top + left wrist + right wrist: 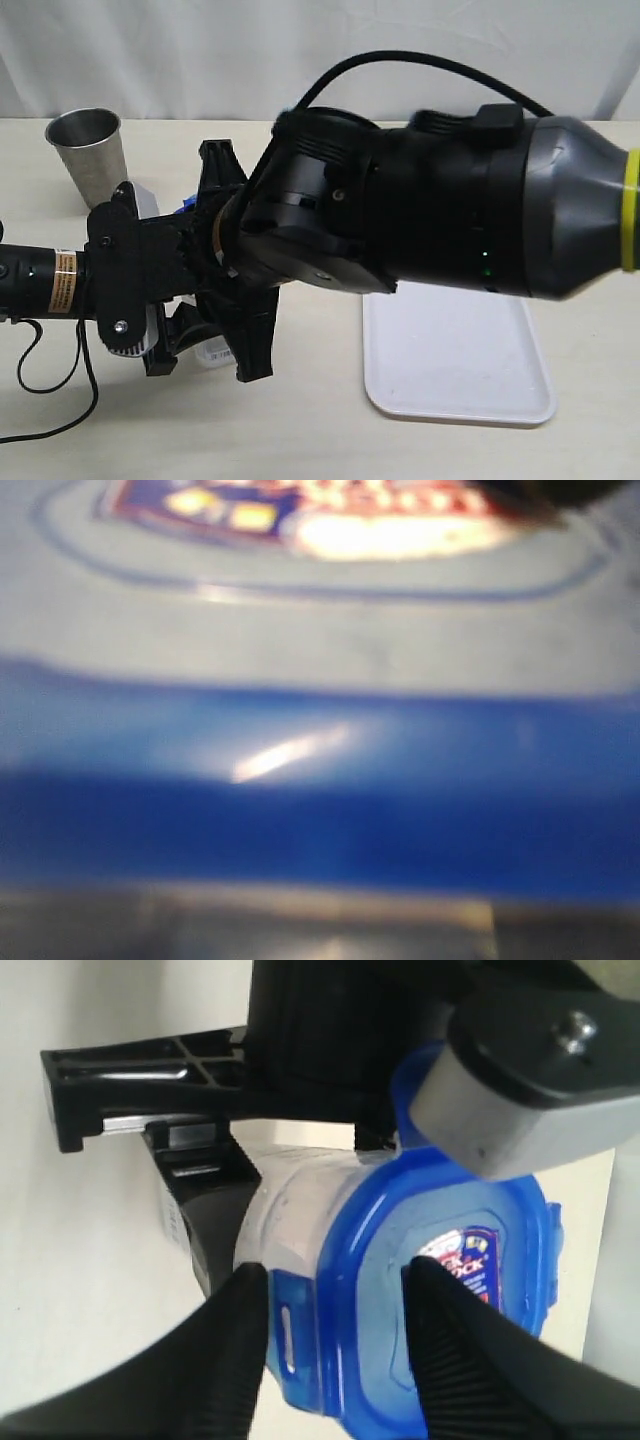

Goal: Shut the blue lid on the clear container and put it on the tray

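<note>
The clear container is held off the table, with my left gripper shut on its body; its black fingers lie along the container's side. The blue lid sits on the container's mouth, sticker facing out. My right gripper straddles the lid's edge, one finger against a side flap and the other on the lid's top. In the left wrist view the blue lid fills the blurred frame. Only a sliver of the blue lid shows in the exterior view. The white tray lies at the right.
A steel cup stands at the back left. My bulky right arm crosses the middle of the exterior view and hides most of the container. A black cable trails on the table at the front left.
</note>
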Robot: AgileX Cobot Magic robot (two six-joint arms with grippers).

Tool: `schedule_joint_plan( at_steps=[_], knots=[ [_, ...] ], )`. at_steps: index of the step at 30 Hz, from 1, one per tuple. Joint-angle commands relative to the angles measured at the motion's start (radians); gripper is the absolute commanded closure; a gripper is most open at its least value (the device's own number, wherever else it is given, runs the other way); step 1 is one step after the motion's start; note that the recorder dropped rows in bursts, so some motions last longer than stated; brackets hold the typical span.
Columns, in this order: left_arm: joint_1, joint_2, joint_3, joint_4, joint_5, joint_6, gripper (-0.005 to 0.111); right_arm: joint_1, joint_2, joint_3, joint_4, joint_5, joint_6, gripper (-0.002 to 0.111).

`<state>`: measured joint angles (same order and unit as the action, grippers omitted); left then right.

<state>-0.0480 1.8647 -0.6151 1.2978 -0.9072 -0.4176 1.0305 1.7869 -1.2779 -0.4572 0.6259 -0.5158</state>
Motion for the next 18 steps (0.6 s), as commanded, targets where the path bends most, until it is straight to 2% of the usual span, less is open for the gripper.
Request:
schedule_joint_plan(
  at_steps=[1, 5, 13, 18],
  knots=[
    [-0.017, -0.008, -0.004, 0.051, -0.121, 0.021, 0.107, -0.004, 0.083, 0.06, 0.033, 0.049, 0.021, 0.068],
    [-0.017, -0.008, -0.004, 0.051, -0.121, 0.021, 0.107, -0.004, 0.083, 0.088, -0.048, 0.051, 0.094, 0.068],
    [-0.017, -0.008, -0.004, 0.042, -0.117, 0.032, 0.107, -0.004, 0.083, 0.088, -0.045, 0.054, 0.155, 0.068],
    [-0.017, -0.008, -0.004, 0.021, -0.058, 0.082, 0.107, -0.004, 0.07, 0.088, -0.045, 0.058, 0.197, 0.068]
  ],
)
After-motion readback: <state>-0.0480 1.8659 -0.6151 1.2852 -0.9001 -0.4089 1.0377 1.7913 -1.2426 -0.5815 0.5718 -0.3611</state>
